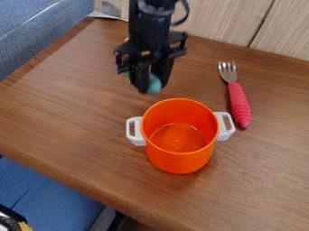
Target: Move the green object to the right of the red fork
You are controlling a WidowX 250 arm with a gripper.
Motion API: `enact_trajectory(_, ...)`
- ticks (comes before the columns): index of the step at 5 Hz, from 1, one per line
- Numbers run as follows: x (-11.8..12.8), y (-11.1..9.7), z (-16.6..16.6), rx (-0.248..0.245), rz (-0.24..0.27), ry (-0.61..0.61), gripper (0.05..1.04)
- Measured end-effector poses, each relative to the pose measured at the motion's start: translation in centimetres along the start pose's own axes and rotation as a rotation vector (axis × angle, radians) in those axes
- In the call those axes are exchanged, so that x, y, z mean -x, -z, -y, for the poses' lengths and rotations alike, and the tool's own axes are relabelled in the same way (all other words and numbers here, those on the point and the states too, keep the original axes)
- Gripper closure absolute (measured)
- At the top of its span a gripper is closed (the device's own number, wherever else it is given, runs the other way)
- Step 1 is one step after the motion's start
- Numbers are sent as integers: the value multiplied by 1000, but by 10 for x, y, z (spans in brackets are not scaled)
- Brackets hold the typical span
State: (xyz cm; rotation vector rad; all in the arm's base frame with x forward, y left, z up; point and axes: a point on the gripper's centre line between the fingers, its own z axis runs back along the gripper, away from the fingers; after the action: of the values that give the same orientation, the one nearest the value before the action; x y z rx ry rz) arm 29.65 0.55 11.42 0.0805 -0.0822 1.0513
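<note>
Hanging down from the top edge, left of centre in the upper half of the frame: to be read as the black gripper (152, 84). Closed in part, fingers (142, 77) a little apart, on either side of the green object (156, 85), and apparently gripping it. Rounded on the side in view, otherwise partly hidden by the gripper; of uncertain height over the table (66, 103). Placed behind the orange pot (179, 161) and well to the left of the red fork (240, 104), not to its right.

Next outward, just below the gripper in the picture, near the centre: the same pot, upright and open at the top, fitted on opposite sides with a white left handle (139, 131) and a white right handle (224, 136).

Farther out, right of centre: the fork, lying flat on the wood, tines toward the top edge, handle slanting down and rightward to end just beside the pot's right handle.

Beyond the tabletop: at upper left, blue upholstery (33, 34); along the top right, pale wood panelling (220, 20); at lower left, more blue fabric (51, 191).
</note>
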Motion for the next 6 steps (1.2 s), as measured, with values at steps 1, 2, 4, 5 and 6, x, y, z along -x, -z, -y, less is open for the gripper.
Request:
enact_trajectory(1,4,-24,19,63,-36,68,670)
enact_trajectory(2,28,-27,56,96,-70,193,670)
enact_trajectory(4,66,-26,123,161,-148,385,670)
enact_trajectory(5,69,-10,147,153,-172,439,670)
enact_trajectory(6,66,2,160,139,-139,481,670)
